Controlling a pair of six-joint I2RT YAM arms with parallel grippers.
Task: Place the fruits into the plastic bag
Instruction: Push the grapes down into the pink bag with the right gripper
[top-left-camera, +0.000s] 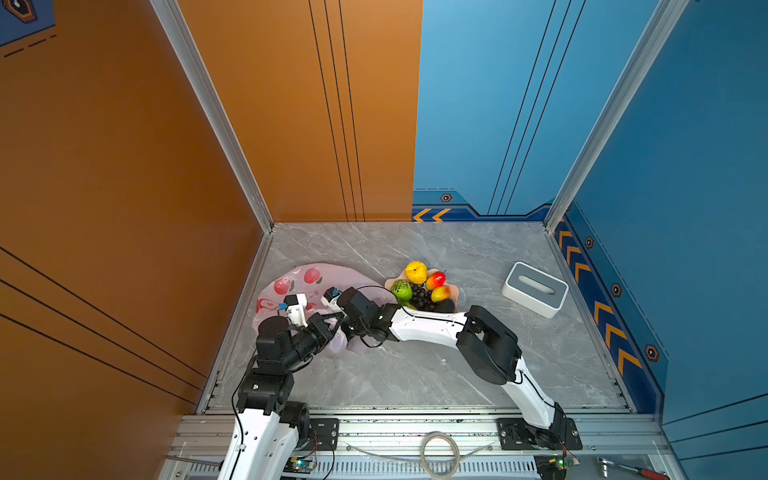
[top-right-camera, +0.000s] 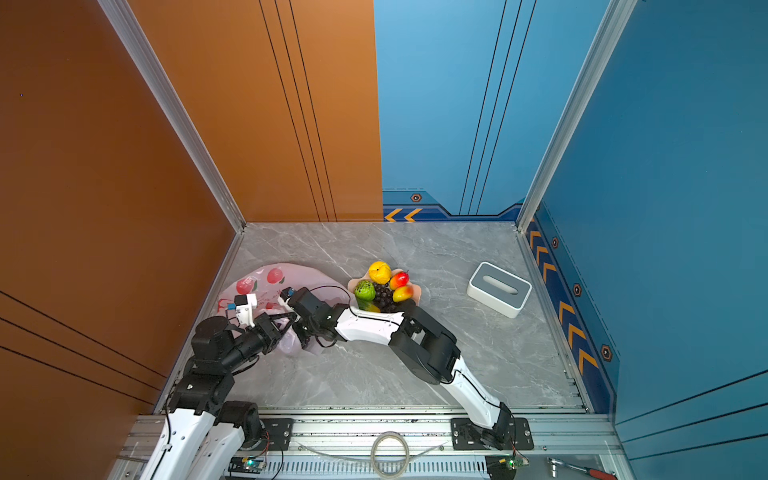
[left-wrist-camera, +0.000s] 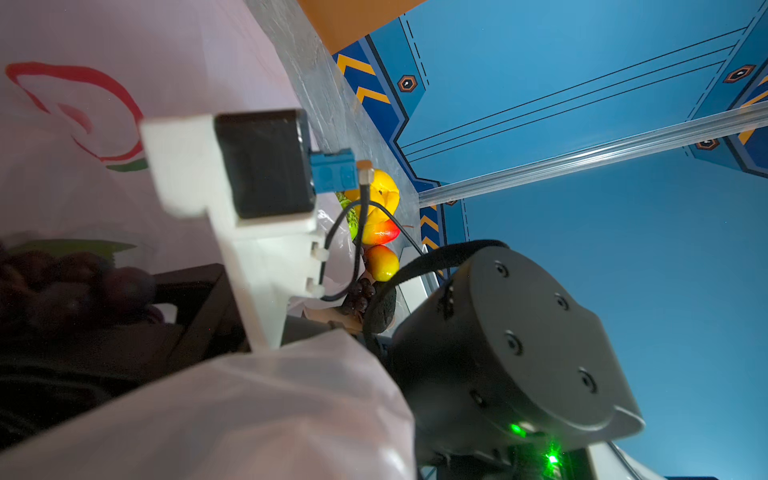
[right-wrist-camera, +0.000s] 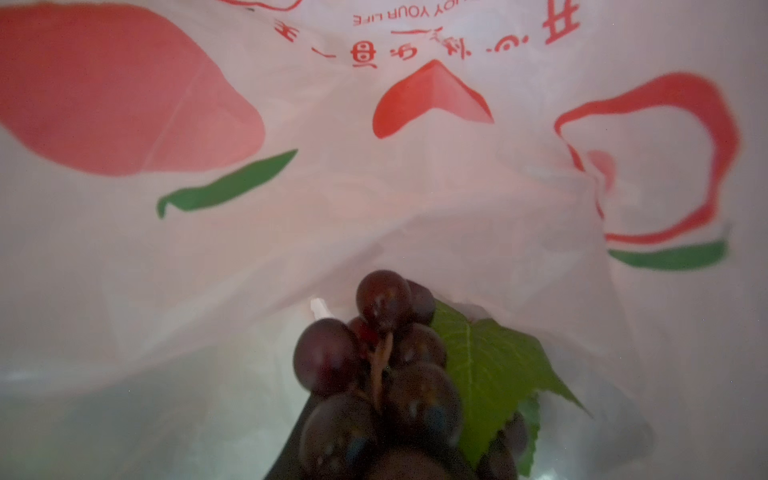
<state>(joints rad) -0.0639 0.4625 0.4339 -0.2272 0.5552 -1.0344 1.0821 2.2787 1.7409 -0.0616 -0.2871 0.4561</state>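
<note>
While left gripper (top-left-camera: 331, 323) is clenched on the plastic bag (top-left-camera: 316, 276) rim at its 6 o'clock, right gripper (left-wrist-camera: 162, 297) grips a grape bunch (right-wrist-camera: 374, 365) inside the bag. Other fruits (top-left-camera: 420, 291) sit in the bowl (top-left-camera: 456, 294), bag's 3 o'clock.

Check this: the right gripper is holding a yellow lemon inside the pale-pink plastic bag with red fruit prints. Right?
Not quite. The right gripper holds a dark purple grape bunch with a green leaf, not a lemon, inside the thin pale-pink plastic bag with red fruit prints; the right wrist view shows it. The yellow lemon lies in the peach scalloped bowl.
</note>
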